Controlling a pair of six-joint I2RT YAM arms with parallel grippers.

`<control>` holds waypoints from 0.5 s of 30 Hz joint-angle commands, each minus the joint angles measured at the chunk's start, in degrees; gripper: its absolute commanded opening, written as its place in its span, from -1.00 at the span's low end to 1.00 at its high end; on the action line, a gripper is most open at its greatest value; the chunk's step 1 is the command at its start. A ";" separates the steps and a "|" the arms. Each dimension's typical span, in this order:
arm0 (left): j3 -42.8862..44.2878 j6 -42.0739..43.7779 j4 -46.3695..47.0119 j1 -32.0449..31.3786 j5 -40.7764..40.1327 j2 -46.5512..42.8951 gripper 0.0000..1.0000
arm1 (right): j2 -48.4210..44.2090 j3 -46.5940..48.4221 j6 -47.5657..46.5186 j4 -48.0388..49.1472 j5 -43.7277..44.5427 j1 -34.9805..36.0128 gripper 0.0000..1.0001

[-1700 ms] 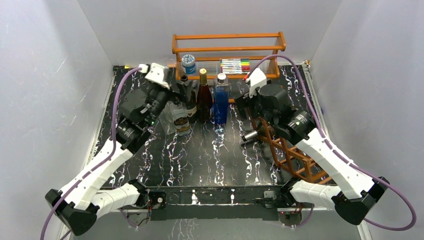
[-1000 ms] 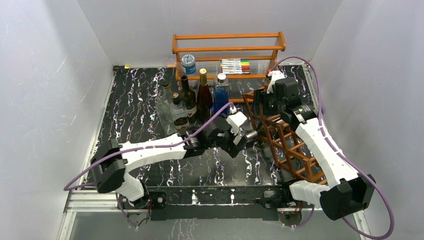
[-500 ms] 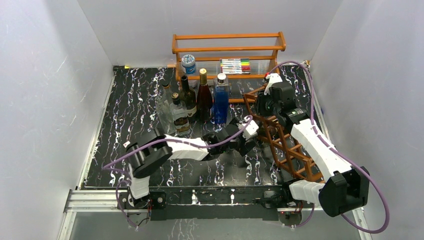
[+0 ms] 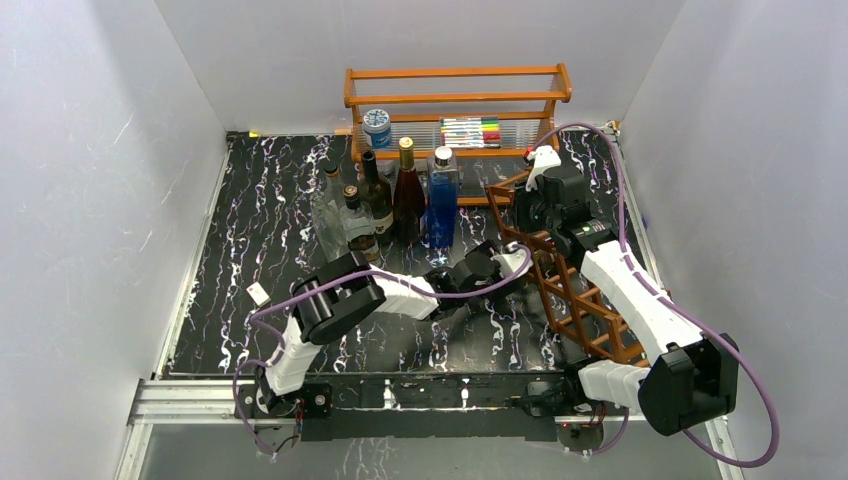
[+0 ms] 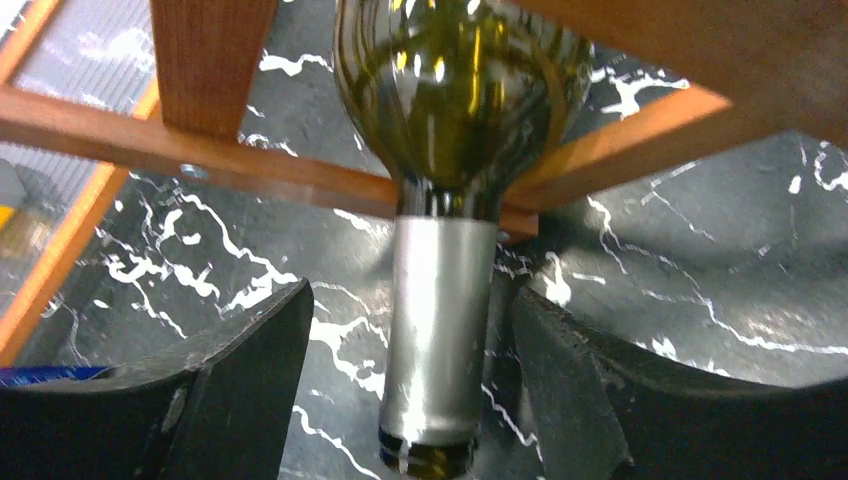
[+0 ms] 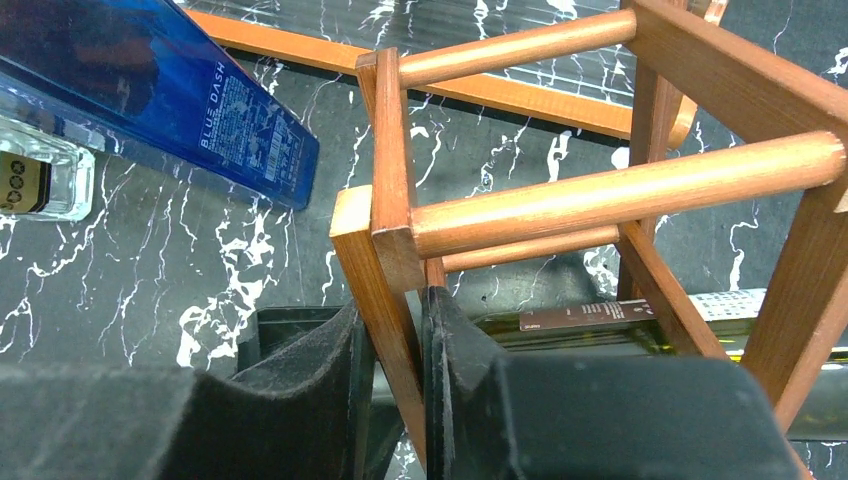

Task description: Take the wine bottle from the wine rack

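Straddling foil neck of wine bottle (image 5: pixel 440 320) with left gripper (image 5: pixel 412 292), jaws apart, gap each side, nothing gripped yet. Lying lengthwise through cell of wine rack (image 6: pixel 620 185), neck out toward left arm. Pinching rack corner bar tight with right gripper (image 6: pixel 395 322). Withdraw along neck axis, clear of bars; open tabletop (image 4: pixel 260 230) that side, standing bottles (image 4: pixel 385 205) near

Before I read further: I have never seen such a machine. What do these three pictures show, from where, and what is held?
Two robot arms are bolted to a black marbled table. One picture looks down from above; the other two come from cameras on each wrist. The right gripper is shut on a bar of the reddish-brown wooden wine rack. The left gripper is open around the silver-foiled neck of the green glass wine bottle lying in the rack, not touching it. Behind stand several upright bottles and an orange shelf.
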 commanded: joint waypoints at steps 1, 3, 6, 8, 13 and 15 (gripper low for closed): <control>3.85 4.44 3.86 -0.02 -1.67 1.12 0.35 | -0.91 -0.73 0.15 2.27 0.93 -0.19 -0.62; 4.71 5.30 3.94 0.00 -2.05 1.94 0.24 | -1.11 -0.78 0.09 2.32 0.67 -0.19 -0.63; 5.67 5.77 3.93 0.13 -2.04 2.96 0.15 | -1.24 -0.66 0.09 2.31 0.23 -0.19 -0.64; 6.30 6.23 3.85 0.07 -1.60 3.69 0.06 | -1.16 -0.58 0.17 2.40 -0.15 -0.20 -0.67; 8.84 6.66 -0.45 0.03 -0.55 4.24 -0.39 | -0.60 -0.33 0.20 2.42 0.60 -0.20 -0.75; 8.67 6.39 -1.95 0.05 0.13 3.56 -0.57 | -0.32 -0.16 0.51 2.05 1.84 -0.24 -0.78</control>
